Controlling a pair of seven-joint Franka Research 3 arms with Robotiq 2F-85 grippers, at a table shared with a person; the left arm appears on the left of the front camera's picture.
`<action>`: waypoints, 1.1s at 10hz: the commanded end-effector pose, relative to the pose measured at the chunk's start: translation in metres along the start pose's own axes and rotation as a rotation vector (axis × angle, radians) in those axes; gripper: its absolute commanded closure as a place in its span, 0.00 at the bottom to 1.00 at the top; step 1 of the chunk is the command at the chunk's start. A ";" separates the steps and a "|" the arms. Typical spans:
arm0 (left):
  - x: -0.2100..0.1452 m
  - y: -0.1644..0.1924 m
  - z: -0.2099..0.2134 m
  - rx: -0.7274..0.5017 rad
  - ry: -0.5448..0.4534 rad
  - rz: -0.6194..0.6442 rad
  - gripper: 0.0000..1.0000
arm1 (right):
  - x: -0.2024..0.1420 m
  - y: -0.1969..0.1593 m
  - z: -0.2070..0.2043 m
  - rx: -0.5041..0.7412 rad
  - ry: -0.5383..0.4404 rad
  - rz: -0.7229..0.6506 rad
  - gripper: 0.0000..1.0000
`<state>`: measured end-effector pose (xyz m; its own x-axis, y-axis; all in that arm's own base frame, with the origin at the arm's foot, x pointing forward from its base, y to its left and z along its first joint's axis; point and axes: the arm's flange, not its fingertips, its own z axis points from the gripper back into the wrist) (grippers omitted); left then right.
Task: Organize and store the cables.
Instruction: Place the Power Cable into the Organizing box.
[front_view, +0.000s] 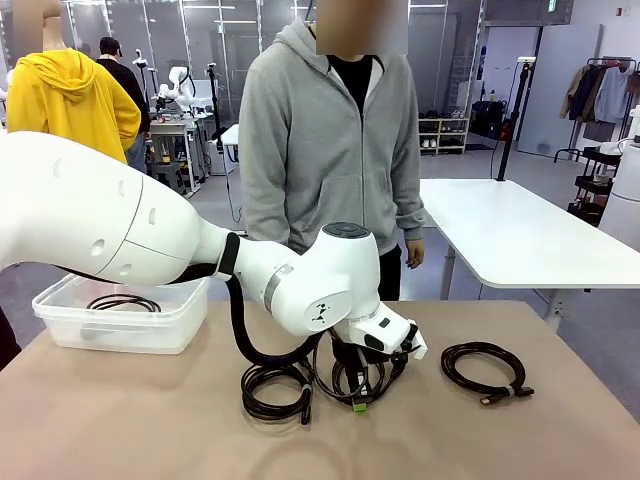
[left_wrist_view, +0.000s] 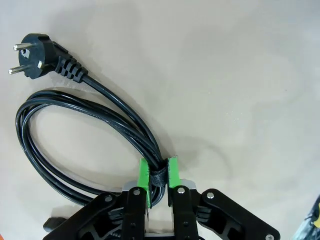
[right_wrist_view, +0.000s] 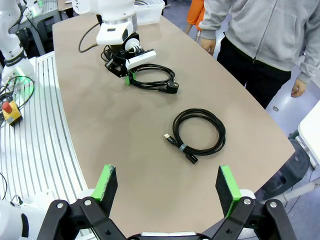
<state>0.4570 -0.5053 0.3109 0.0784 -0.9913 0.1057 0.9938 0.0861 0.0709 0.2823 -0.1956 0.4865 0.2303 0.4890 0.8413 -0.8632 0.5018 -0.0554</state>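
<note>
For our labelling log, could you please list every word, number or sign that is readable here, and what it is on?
No text can be read.
Left arm: a small dark mark, too small to read.
Plug of the cable: no print shows.

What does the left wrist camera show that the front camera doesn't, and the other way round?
Left wrist view: the green pads pinching the band round a coiled cable, and its two-pin plug. Front view: a clear bin holding another coil, a coil left of the held one and a banded coil to its right on the table, and a person in a grey hoodie. Shared: the left gripper shut on that coiled cable.
</note>
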 end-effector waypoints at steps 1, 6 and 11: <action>0.000 0.001 0.008 -0.028 0.009 -0.020 1.00 | 0.002 0.002 0.000 -0.005 -0.007 -0.004 0.00; 0.003 0.013 0.097 -0.001 0.015 -0.161 1.00 | 0.002 0.002 0.000 -0.005 -0.007 -0.004 0.00; 0.006 0.014 0.111 0.039 0.012 -0.151 1.00 | 0.002 0.002 0.000 -0.005 -0.007 -0.004 0.00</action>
<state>0.4619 -0.5008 0.4181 -0.0807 -0.9939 0.0754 0.9904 -0.0714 0.1185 0.2823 -0.1955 0.4866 0.2303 0.4888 0.8415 -0.8631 0.5020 -0.0554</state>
